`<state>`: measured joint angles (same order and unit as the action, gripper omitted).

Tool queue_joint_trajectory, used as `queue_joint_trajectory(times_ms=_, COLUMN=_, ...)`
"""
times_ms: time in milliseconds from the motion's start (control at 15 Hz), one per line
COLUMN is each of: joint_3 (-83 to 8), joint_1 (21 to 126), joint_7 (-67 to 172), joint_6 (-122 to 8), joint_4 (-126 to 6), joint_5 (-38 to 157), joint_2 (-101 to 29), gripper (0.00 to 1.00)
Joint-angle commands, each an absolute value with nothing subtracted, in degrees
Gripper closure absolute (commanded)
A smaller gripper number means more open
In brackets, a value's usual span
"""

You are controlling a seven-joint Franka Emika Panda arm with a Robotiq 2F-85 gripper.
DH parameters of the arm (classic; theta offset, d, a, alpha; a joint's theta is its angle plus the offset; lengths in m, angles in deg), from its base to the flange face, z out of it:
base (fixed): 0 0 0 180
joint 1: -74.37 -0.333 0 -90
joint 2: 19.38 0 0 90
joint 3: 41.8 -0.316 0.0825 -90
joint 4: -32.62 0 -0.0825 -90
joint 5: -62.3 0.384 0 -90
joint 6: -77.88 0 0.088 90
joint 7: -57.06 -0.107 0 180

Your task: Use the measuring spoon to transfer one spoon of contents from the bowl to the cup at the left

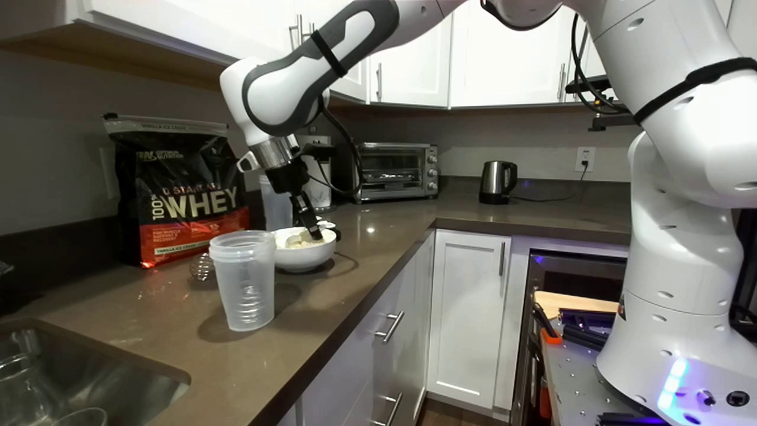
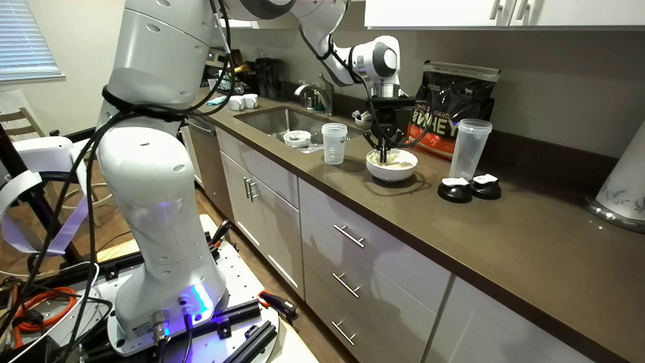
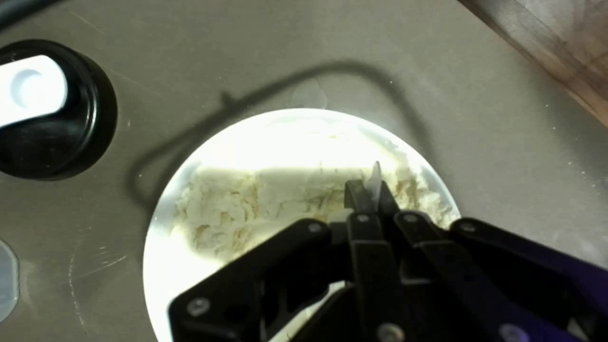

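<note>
Nearest me, one translucent plastic cup, upright; just beyond it, one wide white bowl of lumpy cream powder. Gripper low in the bowl, tips pinching one slim pale spoon, mostly hidden. Farther back I count one other clear tumbler, two black lids.

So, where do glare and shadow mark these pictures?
Wrist view: glare bleaches parts of the bowl and its powder, a looped shadow crosses the counter, and the tool is dark; both exterior views: blue light glows on the robot's base.
</note>
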<state>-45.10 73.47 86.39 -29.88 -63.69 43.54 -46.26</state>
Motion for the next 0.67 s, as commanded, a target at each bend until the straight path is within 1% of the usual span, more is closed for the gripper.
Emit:
queue_joint_trajectory(times_ms=0, joint_3=-45.42, joint_1=74.57, joint_7=88.28, joint_6=-27.49, joint_4=-61.14, joint_5=45.45, joint_2=-47.32, gripper=0.99)
queue_joint_trajectory(times_ms=600, joint_3=-45.01, joint_1=76.23, joint_7=88.32, joint_6=-26.3, joint_4=-59.1, joint_5=46.77, joint_2=-48.29, gripper=0.99)
